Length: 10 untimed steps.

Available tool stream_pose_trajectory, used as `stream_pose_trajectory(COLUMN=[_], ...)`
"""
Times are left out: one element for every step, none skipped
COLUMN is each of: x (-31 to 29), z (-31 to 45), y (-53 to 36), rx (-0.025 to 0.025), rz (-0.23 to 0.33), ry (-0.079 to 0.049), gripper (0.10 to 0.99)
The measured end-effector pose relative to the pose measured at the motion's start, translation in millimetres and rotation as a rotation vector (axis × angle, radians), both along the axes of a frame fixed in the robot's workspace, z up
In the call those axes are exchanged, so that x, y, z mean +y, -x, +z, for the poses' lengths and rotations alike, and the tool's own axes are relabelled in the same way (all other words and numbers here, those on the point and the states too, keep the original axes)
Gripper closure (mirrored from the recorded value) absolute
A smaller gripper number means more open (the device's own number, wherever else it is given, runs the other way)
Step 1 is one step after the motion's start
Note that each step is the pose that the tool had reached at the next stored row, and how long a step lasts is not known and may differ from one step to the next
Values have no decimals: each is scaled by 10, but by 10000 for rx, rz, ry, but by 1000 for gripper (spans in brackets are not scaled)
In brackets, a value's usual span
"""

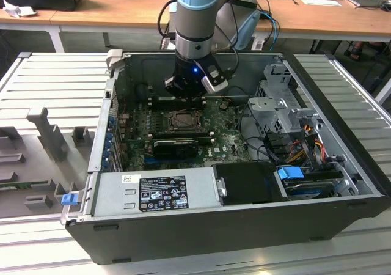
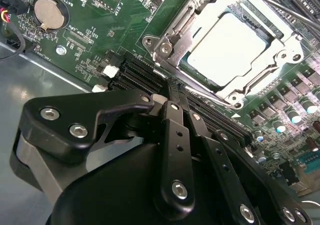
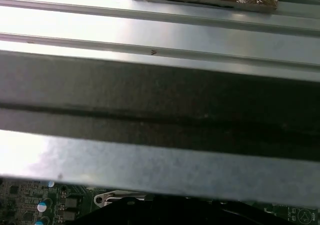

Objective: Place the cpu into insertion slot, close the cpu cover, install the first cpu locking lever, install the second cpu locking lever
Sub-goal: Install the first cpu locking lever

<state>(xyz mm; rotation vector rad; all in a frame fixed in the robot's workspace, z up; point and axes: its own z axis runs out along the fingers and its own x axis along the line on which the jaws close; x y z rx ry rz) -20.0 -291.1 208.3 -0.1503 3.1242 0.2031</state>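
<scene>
Hovering gripper (image 2: 172, 87) fingers pressed together, gripping nothing, just beside insertion slot (image 2: 175, 32). Sitting in slot already: cpu (image 2: 230, 42), cpu cover (image 2: 272, 60) lying down around it, apparently awaiting levers.

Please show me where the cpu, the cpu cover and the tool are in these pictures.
cpu (image 2: 231, 50), second wrist view: middle of its pale metal top.
cpu cover (image 2: 200, 11), second wrist view: the silver frame beside the cpu.
tool (image 2: 172, 90), second wrist view: tips of the black fingers, held together near the socket.

cpu (image 2: 231, 44) seated under closed cpu cover (image 2: 280, 50)
</scene>
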Motion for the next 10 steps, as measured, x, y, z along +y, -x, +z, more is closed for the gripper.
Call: stream_pose_trajectory(x=[0, 0, 0, 0, -1, -2, -3, -4, -4, -4], z=[-9, -15, -22, -28, -30, -34, -36, -37, -40, -44], y=[-3, -4, -5, -7, -7, -7, -7, -7, -8, -8], rx=[-1, -1, -1, 0, 0, 0, 0, 0, -1, -1], rz=[2, 2, 2, 4, 4, 3, 3, 3, 4, 5], ry=[1, 3, 2, 4, 4, 4, 11, 16, 22, 38], gripper=[980, 980, 980, 980, 980, 980, 980, 980, 980, 980])
